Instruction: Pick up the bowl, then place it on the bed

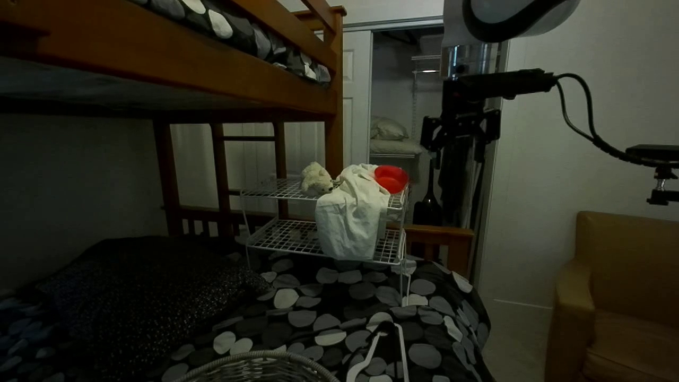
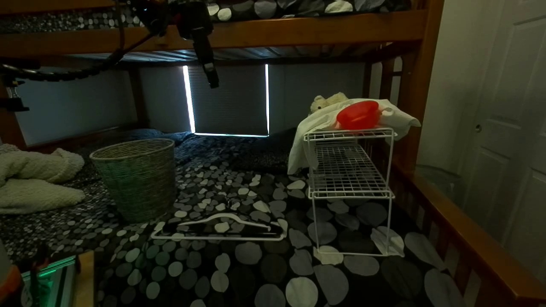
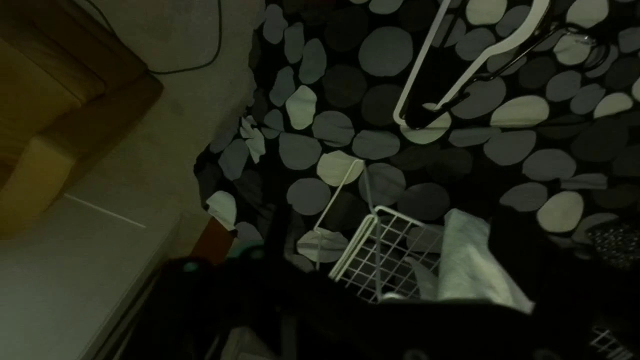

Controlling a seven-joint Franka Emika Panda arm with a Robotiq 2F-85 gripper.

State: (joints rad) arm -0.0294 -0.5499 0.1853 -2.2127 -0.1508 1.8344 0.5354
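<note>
**Gripper (image 1: 457, 151) high and spread wide; red bowl (image 1: 391, 179) lower, on the rack (image 2: 350, 197)**

Gripper: points down, fingers set well apart as read in an exterior view, against a dark background. In the wrist view its black parts cover much of the lower half; detail there too dark to read.

Red bowl: lower than the gripper in both exterior views and well apart from it. Sits at the end of the rack's top shelf, tilted, against a white cloth (image 1: 354, 212). Cannot tell whether its underside meets wire or only cloth.

Other items, all lower than the gripper:
- White cloth: draped over the top shelf, hanging down over the lower one.
- Plush toy (image 1: 316, 180): same shelf; in an exterior view, farther left of the gripper than the bowl, cloth between.
- Bed (image 2: 264, 273): below the gripper; rack stands on it.
- White hanger (image 2: 219, 239): on the bed, beneath the gripper in an exterior view.
- Wicker basket (image 2: 140, 183): upright on the bed, down and left of the gripper in an exterior view.
- Armchair (image 1: 626, 265): down and right of the gripper in an exterior view.

Upper-bunk rail (image 2: 320, 34): behind the gripper in an exterior view.
</note>
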